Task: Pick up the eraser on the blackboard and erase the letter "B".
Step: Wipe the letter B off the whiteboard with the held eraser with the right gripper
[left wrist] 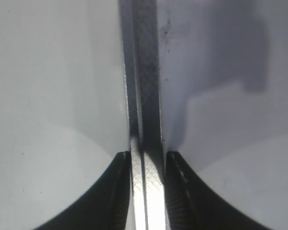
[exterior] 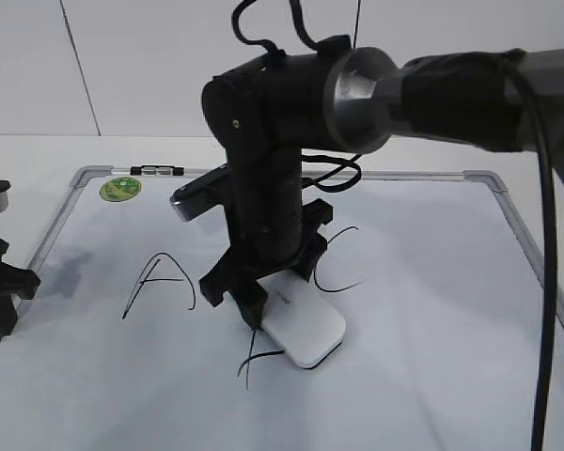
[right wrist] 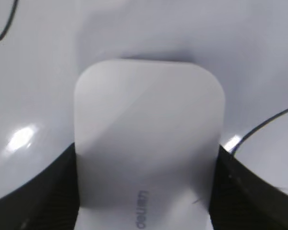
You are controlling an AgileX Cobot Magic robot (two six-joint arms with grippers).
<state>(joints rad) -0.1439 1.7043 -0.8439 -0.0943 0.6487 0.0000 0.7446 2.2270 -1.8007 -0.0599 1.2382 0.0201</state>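
Observation:
The white eraser (exterior: 307, 331) lies flat on the blackboard (exterior: 432, 310), at the spot between the "A" and the "C". My right gripper (exterior: 280, 293) is shut on its sides, and it fills the right wrist view (right wrist: 149, 134) between the jaws (right wrist: 144, 196). Of the letter "B" only a thin tail stroke (exterior: 258, 359) shows beside the eraser; the stroke at the right of the right wrist view (right wrist: 264, 127) appears to be part of the "C". My left gripper (exterior: 0, 282) sits at the board's left edge, its jaws (left wrist: 146, 163) closed on the grey metal frame (left wrist: 146, 96).
The black "A" (exterior: 160, 280) is left of the eraser and the curved "C" (exterior: 336, 263) is behind it on the right. A round green sticker (exterior: 120, 188) and a small black clip (exterior: 157, 171) sit at the board's top left. The right arm hides the board's middle.

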